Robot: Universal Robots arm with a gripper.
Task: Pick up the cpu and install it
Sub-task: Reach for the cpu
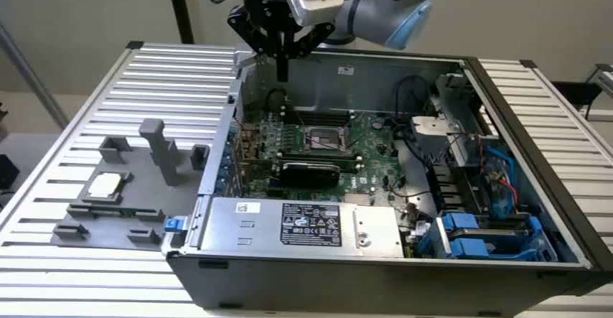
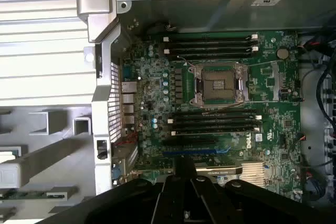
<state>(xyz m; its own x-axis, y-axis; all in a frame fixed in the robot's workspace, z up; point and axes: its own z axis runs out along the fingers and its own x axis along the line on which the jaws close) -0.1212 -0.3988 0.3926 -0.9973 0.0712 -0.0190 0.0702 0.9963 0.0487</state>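
Sitting on ribbed table [image 1: 86, 95]: fixture [image 1: 108, 223] w/ cpu [image 1: 105, 183]

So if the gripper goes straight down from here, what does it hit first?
Most likely the motherboard inside the open case, near the expansion slots rather than the empty socket; depth is hard to judge. The cpu lies off that line, on the grey fixture.

Socket [image 2: 219, 85] clear from above; memory sticks [image 2: 210, 45] flank both sides.
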